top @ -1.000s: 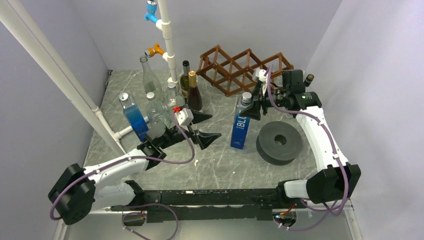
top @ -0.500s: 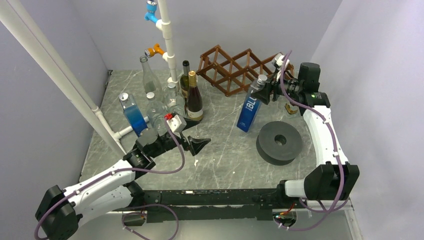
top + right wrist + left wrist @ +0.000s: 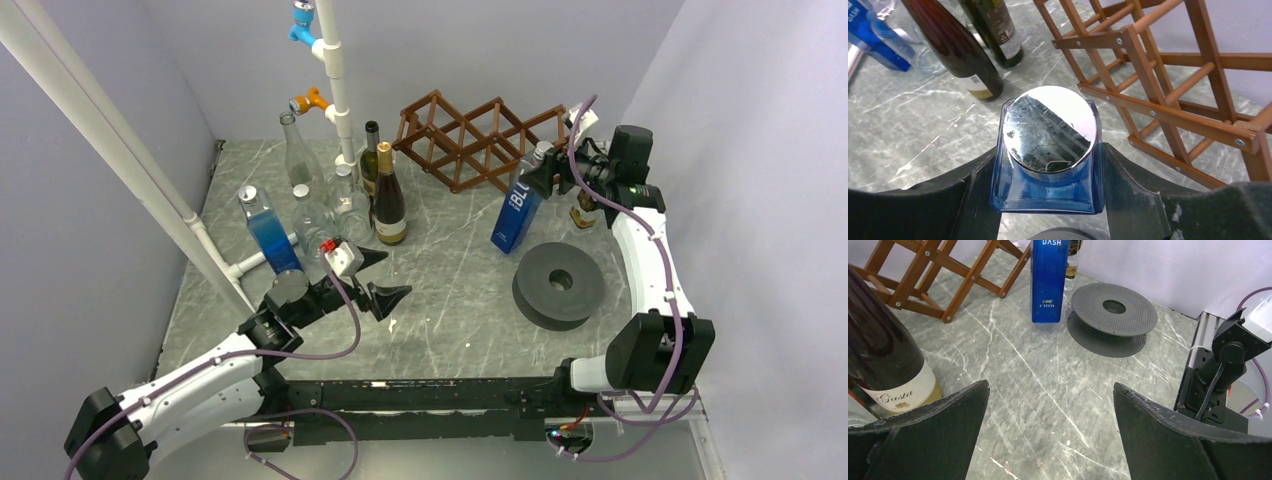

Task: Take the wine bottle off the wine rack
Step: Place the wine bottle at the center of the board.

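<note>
The brown wooden wine rack [image 3: 470,135] stands at the back of the table, and the cells that show hold nothing. My right gripper [image 3: 548,170] is shut on the neck of a square blue bottle [image 3: 518,210] with a chrome cap, just in front of the rack's right end. The bottle leans to the right. In the right wrist view both fingers press the blue bottle [image 3: 1048,192] with the rack [image 3: 1158,85] close behind. Two dark wine bottles [image 3: 388,195] stand upright left of the rack. My left gripper [image 3: 392,275] hangs open over bare table, nothing between its fingers [image 3: 938,425].
A grey disc-shaped spool [image 3: 558,285] lies near the blue bottle. Clear glass bottles [image 3: 298,150] and a bottle of blue liquid [image 3: 268,230] crowd the white pipe [image 3: 335,70] at back left. A small bottle [image 3: 583,212] stands by the right wall.
My right gripper has carried the blue bottle from the table's middle back and to the right, toward the rack's right end, tilting it. The left arm drew back toward the near left, still open.
</note>
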Robot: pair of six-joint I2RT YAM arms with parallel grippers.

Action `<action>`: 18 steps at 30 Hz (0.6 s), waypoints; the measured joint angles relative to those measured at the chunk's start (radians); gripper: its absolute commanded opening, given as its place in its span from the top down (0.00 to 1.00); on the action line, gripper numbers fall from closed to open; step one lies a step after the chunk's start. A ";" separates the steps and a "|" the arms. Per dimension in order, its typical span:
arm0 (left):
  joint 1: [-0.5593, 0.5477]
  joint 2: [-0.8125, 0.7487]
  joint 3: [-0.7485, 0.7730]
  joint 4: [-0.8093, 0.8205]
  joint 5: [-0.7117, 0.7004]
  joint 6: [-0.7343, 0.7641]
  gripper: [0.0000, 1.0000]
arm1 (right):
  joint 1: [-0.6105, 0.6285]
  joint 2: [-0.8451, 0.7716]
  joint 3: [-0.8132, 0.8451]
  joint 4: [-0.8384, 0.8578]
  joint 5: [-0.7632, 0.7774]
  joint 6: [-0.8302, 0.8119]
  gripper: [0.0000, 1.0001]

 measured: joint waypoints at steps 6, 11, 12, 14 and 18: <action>0.000 -0.024 -0.018 -0.003 -0.015 0.000 0.01 | -0.035 0.005 -0.027 0.042 0.028 0.015 1.00; 0.000 -0.042 -0.036 -0.003 -0.026 -0.004 0.00 | -0.072 0.011 -0.055 0.072 0.063 0.020 1.00; 0.000 -0.045 -0.039 -0.003 -0.027 -0.004 0.01 | -0.077 0.011 -0.060 0.075 0.070 0.020 1.00; 0.000 -0.048 -0.045 -0.003 -0.029 -0.004 0.00 | -0.088 0.011 -0.065 0.081 0.088 0.020 1.00; 0.000 -0.052 -0.045 -0.004 -0.034 -0.004 0.00 | -0.109 0.011 -0.075 0.104 0.123 0.024 1.00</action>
